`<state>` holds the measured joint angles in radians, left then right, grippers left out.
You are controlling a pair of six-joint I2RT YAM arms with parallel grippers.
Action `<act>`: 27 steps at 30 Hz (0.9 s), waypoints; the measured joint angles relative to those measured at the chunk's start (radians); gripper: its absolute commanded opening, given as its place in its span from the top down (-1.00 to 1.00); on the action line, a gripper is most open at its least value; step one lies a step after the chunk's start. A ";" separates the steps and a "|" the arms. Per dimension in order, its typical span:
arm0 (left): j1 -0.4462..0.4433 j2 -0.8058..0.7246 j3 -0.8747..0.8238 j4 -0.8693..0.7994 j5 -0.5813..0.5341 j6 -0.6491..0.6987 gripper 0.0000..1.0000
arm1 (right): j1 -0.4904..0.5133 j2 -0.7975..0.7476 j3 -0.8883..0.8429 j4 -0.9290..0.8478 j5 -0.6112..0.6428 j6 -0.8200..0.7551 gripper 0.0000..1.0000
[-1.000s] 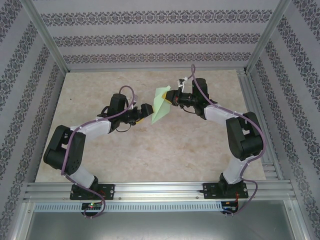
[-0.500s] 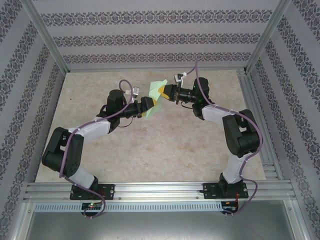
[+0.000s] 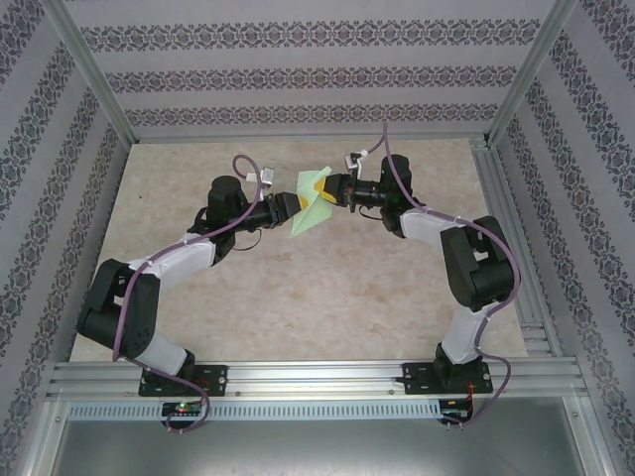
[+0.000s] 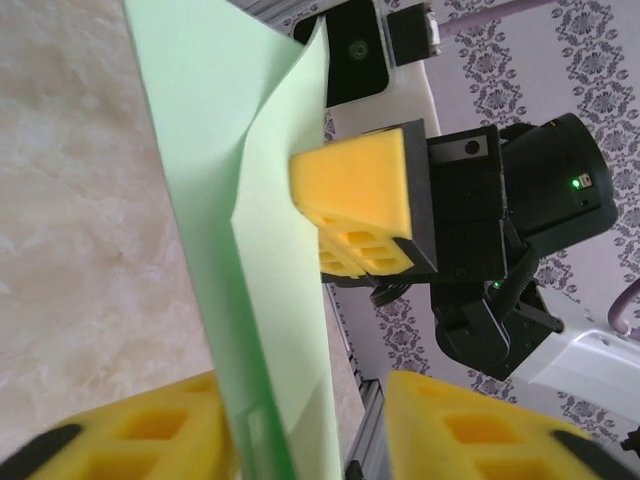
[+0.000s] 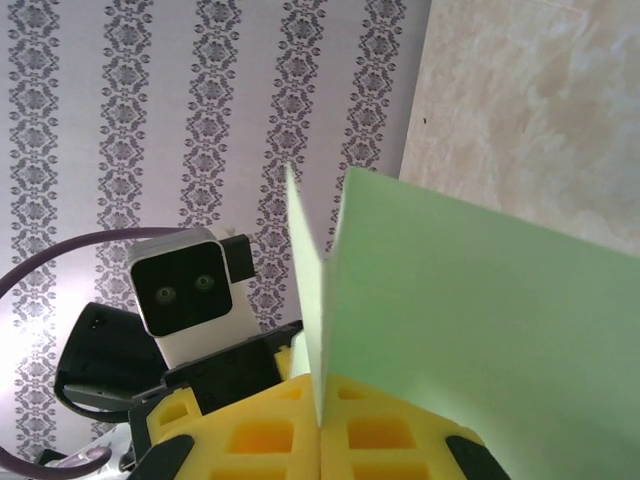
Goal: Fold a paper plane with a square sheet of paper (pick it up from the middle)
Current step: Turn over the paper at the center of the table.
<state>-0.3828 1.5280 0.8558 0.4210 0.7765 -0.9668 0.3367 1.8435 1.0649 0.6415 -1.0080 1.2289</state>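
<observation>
The pale mint-green sheet of paper (image 3: 312, 205) is folded along a centre crease and hangs in the air over the far middle of the table. My right gripper (image 3: 331, 188) is shut on its folded edge; in the right wrist view the paper (image 5: 450, 330) rises from between the closed yellow pads (image 5: 270, 440) of the gripper (image 5: 322, 425). My left gripper (image 3: 290, 206) has come in from the left, its jaws on either side of the paper's lower part. In the left wrist view the paper (image 4: 250, 250) lies against the left pad (image 4: 130, 435), with a gap to the right pad (image 4: 480, 425).
The beige marbled table (image 3: 327, 297) lies below both arms. Patterned walls (image 3: 298, 74) and a metal frame post (image 3: 91, 74) ring it. An aluminium rail (image 3: 317, 382) runs along the near edge by the arm bases.
My left arm has reached up and right to the paper, and its jaws have narrowed around it. The right gripper has kept its hold, shifting the paper slightly left.
</observation>
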 measured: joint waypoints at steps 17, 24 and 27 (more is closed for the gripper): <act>-0.008 0.000 0.160 -0.465 -0.204 0.280 0.80 | -0.072 -0.142 0.002 -0.500 0.175 -0.363 -0.32; -0.116 0.061 0.423 -0.939 -0.690 0.503 0.79 | -0.090 -0.356 -0.018 -0.758 0.510 -0.600 -0.49; -0.188 0.148 0.536 -1.086 -0.910 0.550 0.78 | -0.090 -0.415 -0.066 -0.787 0.620 -0.638 -0.50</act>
<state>-0.5713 1.6764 1.3914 -0.6647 -0.1337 -0.4171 0.2470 1.4288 0.9989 -0.1459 -0.3885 0.5907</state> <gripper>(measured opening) 0.105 0.748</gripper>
